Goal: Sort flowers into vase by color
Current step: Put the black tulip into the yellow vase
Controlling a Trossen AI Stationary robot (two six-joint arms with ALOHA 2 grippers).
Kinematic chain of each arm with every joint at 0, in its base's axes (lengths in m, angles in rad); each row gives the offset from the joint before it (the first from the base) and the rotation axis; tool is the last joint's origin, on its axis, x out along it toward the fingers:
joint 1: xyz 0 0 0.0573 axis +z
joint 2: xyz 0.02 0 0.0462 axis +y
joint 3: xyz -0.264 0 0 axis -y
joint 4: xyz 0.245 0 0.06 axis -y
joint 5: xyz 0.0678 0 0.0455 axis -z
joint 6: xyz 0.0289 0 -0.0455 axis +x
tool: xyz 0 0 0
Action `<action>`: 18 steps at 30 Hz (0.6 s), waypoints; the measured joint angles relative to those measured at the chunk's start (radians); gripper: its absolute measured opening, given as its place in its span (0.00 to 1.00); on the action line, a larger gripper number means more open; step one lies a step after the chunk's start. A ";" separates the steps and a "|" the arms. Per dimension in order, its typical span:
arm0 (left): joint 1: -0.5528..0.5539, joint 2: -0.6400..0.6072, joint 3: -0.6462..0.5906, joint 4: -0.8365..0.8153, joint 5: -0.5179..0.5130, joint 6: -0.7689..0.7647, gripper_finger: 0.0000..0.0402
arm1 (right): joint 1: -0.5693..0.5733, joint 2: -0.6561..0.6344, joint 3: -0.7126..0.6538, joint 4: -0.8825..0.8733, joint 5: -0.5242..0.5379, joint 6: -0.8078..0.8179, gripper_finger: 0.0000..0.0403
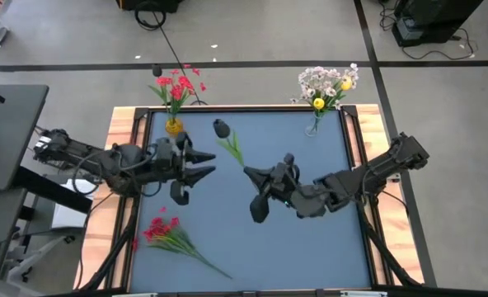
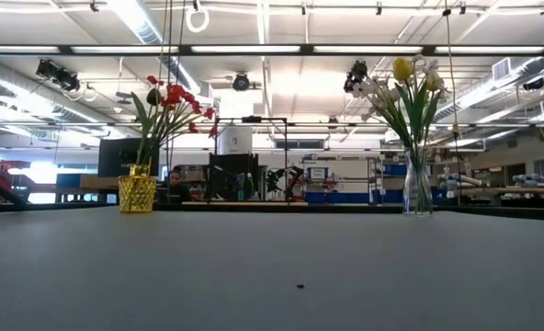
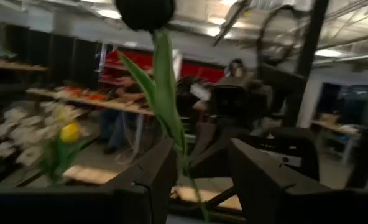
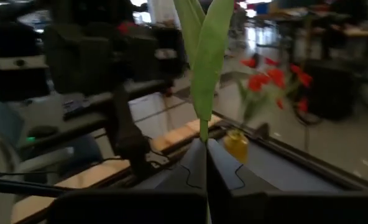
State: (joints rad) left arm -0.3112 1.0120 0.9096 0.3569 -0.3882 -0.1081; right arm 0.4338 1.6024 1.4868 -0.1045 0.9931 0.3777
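Observation:
The dark-bloomed flower [image 1: 227, 140] is held in the air over the table's middle by my right gripper [image 1: 246, 169], which is shut on its stem. Its bloom [image 3: 145, 11] points toward the far edge. My left gripper [image 1: 213, 163] is open just to the left of the stem; in the left wrist view the stem [image 3: 171, 118] shows between its fingers [image 3: 153, 174], apart from them. A red spray [image 1: 166, 233] lies flat on the table near the left front. Red flowers stand in a yellow vase [image 1: 174, 125], white and yellow ones in a clear vase [image 1: 314, 125]. My right gripper pinches the dark flower's green stem just below the leaves, between the two fingertips [image 4: 193, 165]. It comes from the table's right side. The flower is lifted clear, its leaves [image 4: 206, 56] and bloom rising beyond the fingers toward the far edge.
The yellow vase [image 2: 137, 193] stands at the far left corner and the clear vase [image 2: 417, 188] at the far right. Wooden rails [image 1: 124, 148] edge the blue table. The two grippers are close together over the middle. Neither arm shows in the low view.

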 joint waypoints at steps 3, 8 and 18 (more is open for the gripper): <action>0.041 0.021 0.000 0.036 0.029 -0.022 0.42 | -0.028 -0.002 0.000 0.045 -0.073 -0.069 0.00; 0.095 0.044 0.000 0.044 0.067 -0.055 0.52 | -0.067 -0.002 0.000 0.082 -0.122 -0.103 0.00; 0.175 0.088 0.000 0.130 0.097 -0.066 0.60 | -0.142 -0.001 0.000 0.117 -0.264 -0.172 0.00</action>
State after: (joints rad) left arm -0.1365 1.1000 0.9096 0.4869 -0.2915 -0.1743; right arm 0.2920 1.6012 1.4872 0.0128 0.7293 0.2062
